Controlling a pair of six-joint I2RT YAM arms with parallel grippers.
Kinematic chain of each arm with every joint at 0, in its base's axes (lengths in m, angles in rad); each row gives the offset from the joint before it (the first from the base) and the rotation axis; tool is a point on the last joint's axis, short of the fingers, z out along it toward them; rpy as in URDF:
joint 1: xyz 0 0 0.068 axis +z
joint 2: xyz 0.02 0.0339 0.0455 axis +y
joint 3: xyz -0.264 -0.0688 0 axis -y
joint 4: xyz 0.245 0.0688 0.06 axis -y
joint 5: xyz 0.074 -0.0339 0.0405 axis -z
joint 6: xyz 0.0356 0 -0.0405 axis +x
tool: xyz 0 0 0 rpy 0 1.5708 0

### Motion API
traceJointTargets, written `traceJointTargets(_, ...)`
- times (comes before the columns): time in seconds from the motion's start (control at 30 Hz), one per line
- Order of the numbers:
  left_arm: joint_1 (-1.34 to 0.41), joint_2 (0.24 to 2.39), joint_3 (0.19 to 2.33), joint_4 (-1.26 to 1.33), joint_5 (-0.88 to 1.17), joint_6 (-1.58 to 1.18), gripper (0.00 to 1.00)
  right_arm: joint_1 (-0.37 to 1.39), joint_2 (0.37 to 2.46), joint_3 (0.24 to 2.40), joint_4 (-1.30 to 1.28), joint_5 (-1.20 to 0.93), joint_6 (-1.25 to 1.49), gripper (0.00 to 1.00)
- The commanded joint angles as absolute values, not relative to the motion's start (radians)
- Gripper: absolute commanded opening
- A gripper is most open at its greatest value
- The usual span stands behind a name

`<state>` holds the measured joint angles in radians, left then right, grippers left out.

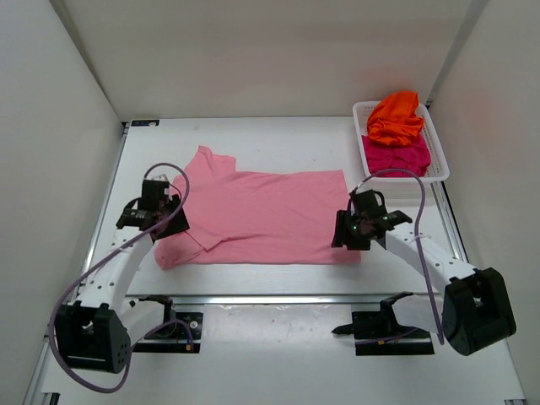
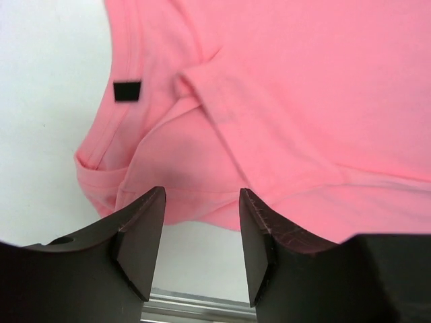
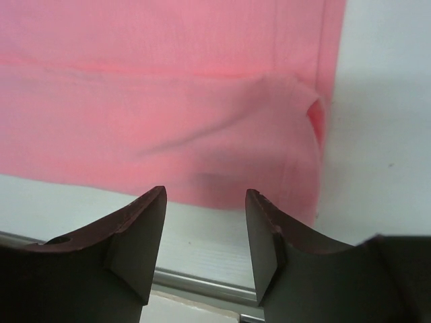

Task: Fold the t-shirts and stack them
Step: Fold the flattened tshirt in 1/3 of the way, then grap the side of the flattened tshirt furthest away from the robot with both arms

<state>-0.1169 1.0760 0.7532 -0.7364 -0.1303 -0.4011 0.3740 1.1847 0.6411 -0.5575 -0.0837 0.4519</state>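
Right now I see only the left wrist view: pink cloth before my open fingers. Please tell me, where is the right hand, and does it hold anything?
Observer: The right hand is open and empty, over the near right corner of the pink t-shirt.
Operator: Is this shirt spread out?
Observer: Yes, mostly flat, with its length running left to right.
Operator: And where are the other shirts?
Observer: An orange t-shirt lies crumpled on a magenta t-shirt, both inside the white mesh basket at the far right.
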Motion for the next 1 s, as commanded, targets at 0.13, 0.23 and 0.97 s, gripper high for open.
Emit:
traceJointTargets(0.13,-0.12,1.167,1.053,-0.729,-0.017,-0.383,0.6,0.267,1.276,0.866,-0.563,-0.097,0.408,0.5)
traceJointTargets(0.23,-0.13,1.313,1.187,-0.681,-0.017,-0.396,0.63,0.25,1.4,0.98,-0.526,-0.057,0.411,0.51)
traceJointTargets(0.97,-0.043,2.588,2.576,-0.97,-0.037,-0.374,0.73,0.196,2.069,1.759,-0.709,0.067,0.282,0.56)
